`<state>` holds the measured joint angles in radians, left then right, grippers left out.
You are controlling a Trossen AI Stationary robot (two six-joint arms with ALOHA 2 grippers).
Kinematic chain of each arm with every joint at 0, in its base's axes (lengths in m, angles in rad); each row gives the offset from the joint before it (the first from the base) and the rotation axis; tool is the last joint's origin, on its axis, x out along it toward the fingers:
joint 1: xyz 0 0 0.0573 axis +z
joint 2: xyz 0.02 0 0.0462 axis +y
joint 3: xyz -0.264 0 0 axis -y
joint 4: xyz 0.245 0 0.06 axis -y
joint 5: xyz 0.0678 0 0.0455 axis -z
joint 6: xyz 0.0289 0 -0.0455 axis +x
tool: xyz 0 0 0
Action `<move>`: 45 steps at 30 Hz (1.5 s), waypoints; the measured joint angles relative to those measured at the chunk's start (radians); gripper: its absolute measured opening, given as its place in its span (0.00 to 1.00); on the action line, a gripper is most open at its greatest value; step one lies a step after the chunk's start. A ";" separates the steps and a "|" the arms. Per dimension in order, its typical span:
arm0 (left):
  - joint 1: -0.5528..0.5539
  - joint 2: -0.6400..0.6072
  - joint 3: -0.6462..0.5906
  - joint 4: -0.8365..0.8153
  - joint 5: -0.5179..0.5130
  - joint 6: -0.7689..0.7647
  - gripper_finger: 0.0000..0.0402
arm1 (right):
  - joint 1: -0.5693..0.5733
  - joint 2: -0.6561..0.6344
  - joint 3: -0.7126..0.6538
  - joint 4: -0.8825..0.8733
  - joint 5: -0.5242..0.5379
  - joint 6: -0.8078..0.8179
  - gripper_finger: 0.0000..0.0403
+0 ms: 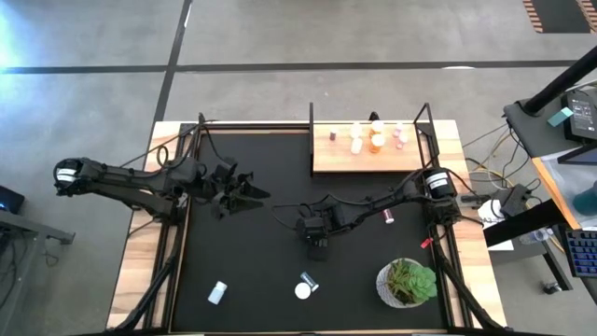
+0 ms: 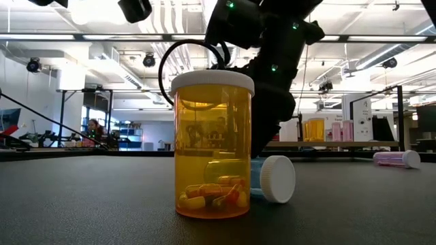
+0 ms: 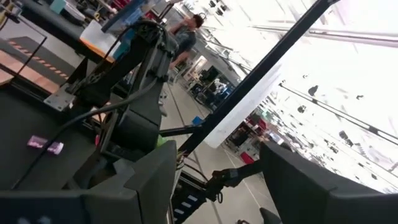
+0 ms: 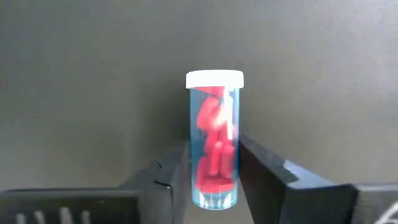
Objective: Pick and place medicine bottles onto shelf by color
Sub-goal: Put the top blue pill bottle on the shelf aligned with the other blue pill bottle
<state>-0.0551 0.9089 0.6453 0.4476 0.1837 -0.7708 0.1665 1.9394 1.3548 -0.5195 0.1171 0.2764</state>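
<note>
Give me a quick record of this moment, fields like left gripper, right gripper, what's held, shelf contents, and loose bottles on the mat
left gripper: open, empty, raised over the mat's left side
right gripper: shut on the blue bottle
held: blue bottle, white cap, red pills, gripped at its lower body
shelf: several bottles grouped near its middle
mat: pink bottle lying by the right arm; two bottles near the front edge
plant: front right corner
low view: orange bottle upright; a white-capped bottle lying beside it

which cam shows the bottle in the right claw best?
Right wrist view: the clear bottle of red pills is mid-frame, pinched between the right claw fingers. High view hides it under the claw; low and left wrist views don't show it clearly.
</note>
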 joint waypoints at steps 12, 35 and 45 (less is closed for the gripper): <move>0.003 0.112 0.000 -0.005 -0.021 0.040 0.53 | -0.036 -0.164 -0.002 0.000 0.027 0.000 0.25; 0.050 0.259 0.028 0.214 -0.484 0.452 0.53 | -0.221 -0.541 -0.043 0.272 0.250 -0.089 0.25; 0.084 0.389 0.029 0.501 -0.485 0.544 0.53 | -0.225 -0.537 -0.041 0.390 0.248 -0.105 0.26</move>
<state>0.0293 1.2983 0.6748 0.9483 -0.3013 -0.2263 -0.0582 1.4019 1.3136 -0.1292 0.3653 0.1717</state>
